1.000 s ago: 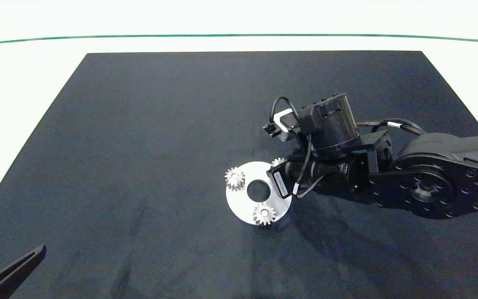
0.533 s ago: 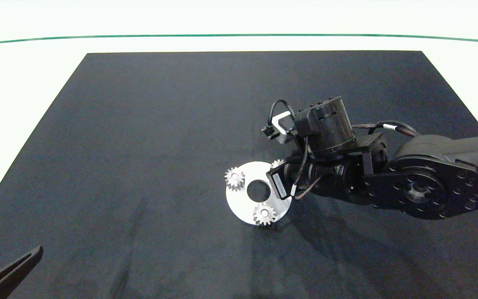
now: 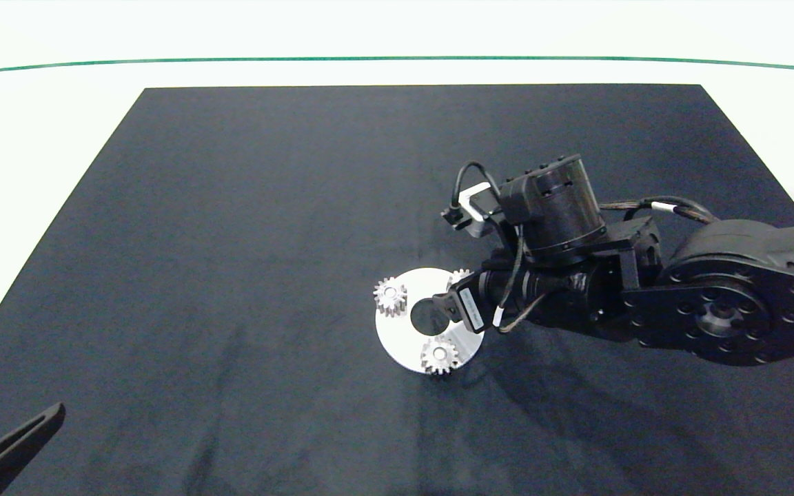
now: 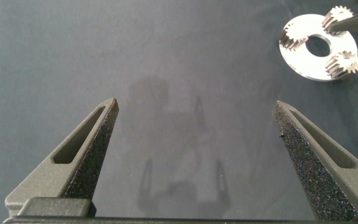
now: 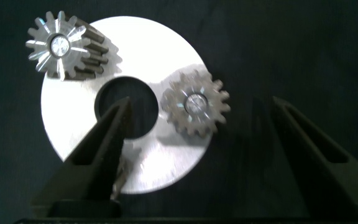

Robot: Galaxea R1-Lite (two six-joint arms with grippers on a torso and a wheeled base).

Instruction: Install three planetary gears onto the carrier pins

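Black mat (image 3: 231,241) beneath the white disc (image 3: 404,344). Right gripper (image 5: 197,149) spread wide above the disc; left gripper (image 4: 194,158) wide, well apart. You would grip the planetary gears (image 5: 194,106), judged rigid and slippery, across their teeth.

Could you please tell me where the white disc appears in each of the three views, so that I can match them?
Head view: the disc lies on the dark mat just right of the picture's centre, partly under the right arm.
Left wrist view: small and far off, beyond the fingertips, near a corner.
Right wrist view: large, mid-picture, under one finger.
Shared landmark: its centre hole.
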